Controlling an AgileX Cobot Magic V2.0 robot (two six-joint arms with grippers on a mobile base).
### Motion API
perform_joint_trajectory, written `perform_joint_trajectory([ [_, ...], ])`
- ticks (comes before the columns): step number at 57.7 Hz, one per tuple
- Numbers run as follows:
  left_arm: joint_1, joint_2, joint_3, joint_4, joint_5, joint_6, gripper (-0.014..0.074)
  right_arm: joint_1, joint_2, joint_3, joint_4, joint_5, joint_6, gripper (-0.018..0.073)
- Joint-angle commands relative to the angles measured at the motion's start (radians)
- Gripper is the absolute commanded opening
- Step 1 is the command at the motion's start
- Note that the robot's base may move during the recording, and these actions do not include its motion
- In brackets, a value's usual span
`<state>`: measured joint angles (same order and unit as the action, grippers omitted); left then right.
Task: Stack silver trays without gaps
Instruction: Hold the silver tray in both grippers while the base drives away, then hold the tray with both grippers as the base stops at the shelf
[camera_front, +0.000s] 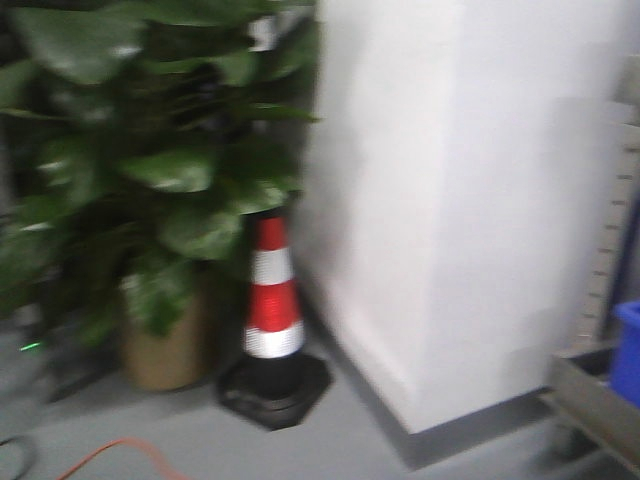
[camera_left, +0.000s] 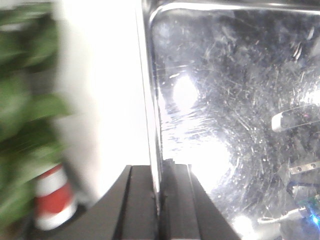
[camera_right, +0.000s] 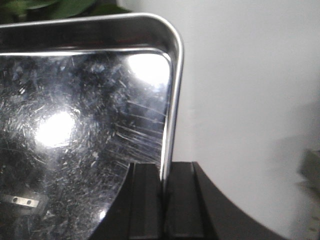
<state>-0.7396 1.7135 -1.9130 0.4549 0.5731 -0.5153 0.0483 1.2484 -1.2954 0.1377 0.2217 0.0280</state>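
Front view first, and it is blurred: we face a white wall corner (camera_front: 450, 200), with a leafy plant (camera_front: 150, 150) on the left, a red-and-white cone (camera_front: 273, 300) just beside it, and a blue bin (camera_front: 628, 350) at the right edge. Over to the left wrist view, and there is the silver tray (camera_left: 230, 100). It is mirror-bright steel covered in fine scratches, with hot white glare spots on its floor and a thin rim running straight up the frame. That rim drops right into the left gripper (camera_left: 160, 172), whose 2 black fingers (camera_left: 140, 200) are clamped onto it, 1 on each side. The tray floor spreads away to the right of the claw, and the cone and green leaves blur past on the left. Now the right wrist view, which shows the same scratched, shiny look on a silver tray (camera_right: 75, 125). It has a rounded corner at the top and a narrow rim coming down into the right gripper (camera_right: 164, 172), which is pinched tight on that edge. Here the tray lies to the left of the claw, with bare white wall to the right. Both claws hold 1 and the same tray.
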Motion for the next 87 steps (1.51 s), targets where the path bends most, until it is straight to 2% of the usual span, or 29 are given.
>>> perform_joint_trajectory([
  [1, 0.008, -0.018, -0.007, 0.028, -0.015, 0.006, -0.0020, -0.006, -0.012, -0.007, -0.015, -0.050, -0.011, -0.0080],
  [87, 0.008, -0.018, -0.007, 0.028, -0.015, 0.006, -0.0020, -0.006, -0.012, -0.007, -0.015, -0.050, -0.011, -0.0080],
])
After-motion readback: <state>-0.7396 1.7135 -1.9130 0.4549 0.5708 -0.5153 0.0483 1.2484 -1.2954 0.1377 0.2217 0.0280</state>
